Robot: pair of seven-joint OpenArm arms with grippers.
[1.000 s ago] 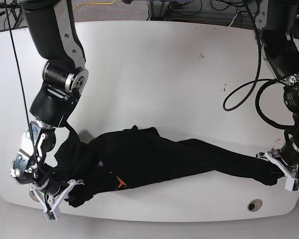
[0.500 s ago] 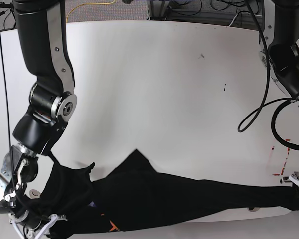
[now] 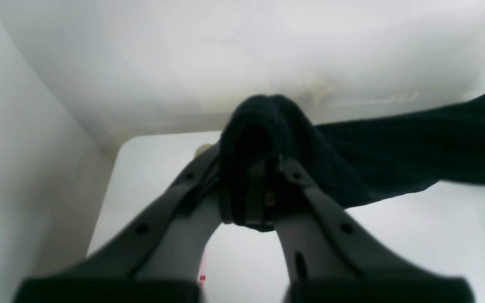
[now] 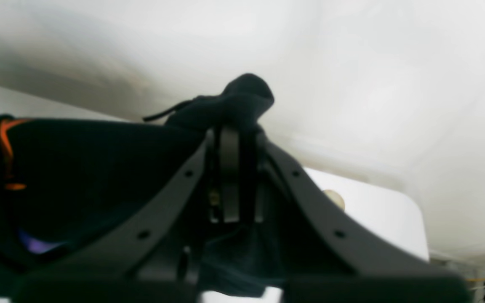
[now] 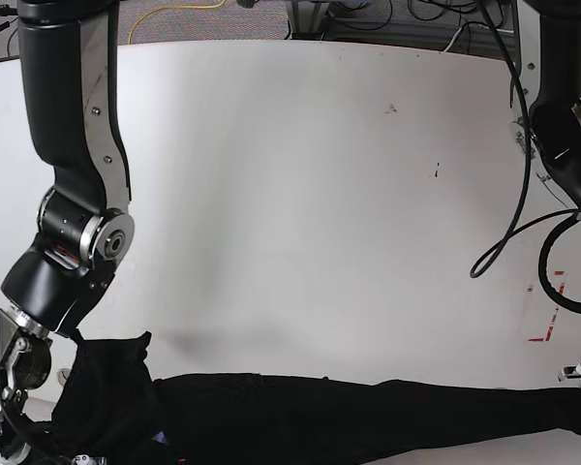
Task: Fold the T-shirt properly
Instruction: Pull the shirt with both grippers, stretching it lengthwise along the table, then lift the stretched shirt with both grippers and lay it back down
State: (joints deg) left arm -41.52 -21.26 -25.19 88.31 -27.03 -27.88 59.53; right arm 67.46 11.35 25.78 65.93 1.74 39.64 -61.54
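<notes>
- Presently, your T-shirt (image 5: 368, 421) is pulled out into a long black band along the near edge of the white table (image 5: 300, 194), spanning from one arm to the other.
- Your left gripper (image 3: 263, 168) is clenched on a bunched end of the cloth; a black knob of fabric bulges past its fingers (image 3: 297, 176).
- Your right gripper (image 4: 234, 139) is likewise clamped on the opposite end, cloth bulging above the closed tips.
- Note an orange print (image 4: 6, 143) on the fabric in the right wrist view.
- Black cables (image 5: 508, 232) hang beside the left arm.
</notes>
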